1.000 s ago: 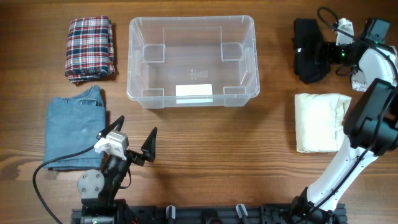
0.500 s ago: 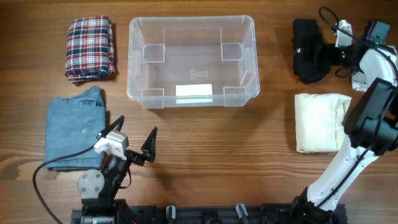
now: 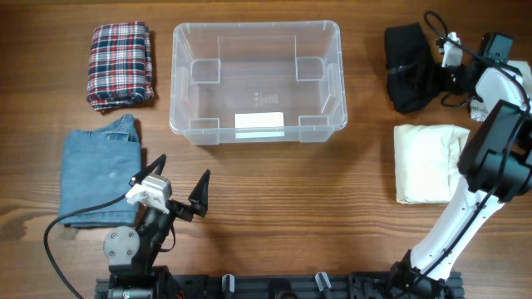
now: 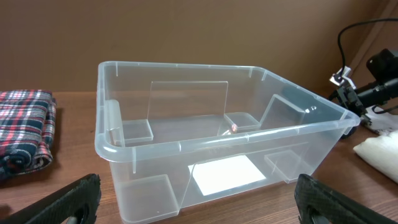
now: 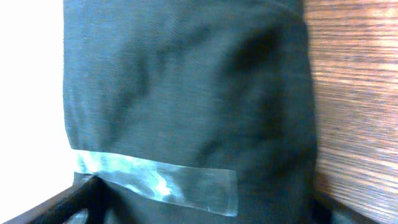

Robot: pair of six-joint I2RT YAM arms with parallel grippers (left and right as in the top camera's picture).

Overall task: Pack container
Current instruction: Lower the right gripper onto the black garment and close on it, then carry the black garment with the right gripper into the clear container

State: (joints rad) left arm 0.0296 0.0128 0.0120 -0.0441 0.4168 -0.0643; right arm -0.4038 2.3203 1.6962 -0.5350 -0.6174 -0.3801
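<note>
The clear plastic container (image 3: 256,30) stands empty at the table's back centre, with a white label on its floor; it fills the left wrist view (image 4: 217,142). My right gripper (image 3: 438,76) is at the back right, starting to close on a folded black garment (image 3: 407,66). In the right wrist view the black garment (image 5: 186,93), with a strip of clear tape (image 5: 155,180), sits between the fingers (image 5: 205,208). My left gripper (image 3: 177,179) is open and empty near the front edge, in front of the container (image 4: 199,210).
A folded plaid garment (image 3: 121,65) lies left of the container, also in the left wrist view (image 4: 25,134). A folded blue denim garment (image 3: 100,178) lies at front left. A folded cream garment (image 3: 428,162) lies at right, below the black one.
The right gripper and the black garment have shifted a little to the left, toward the container. The left arm has not moved.
</note>
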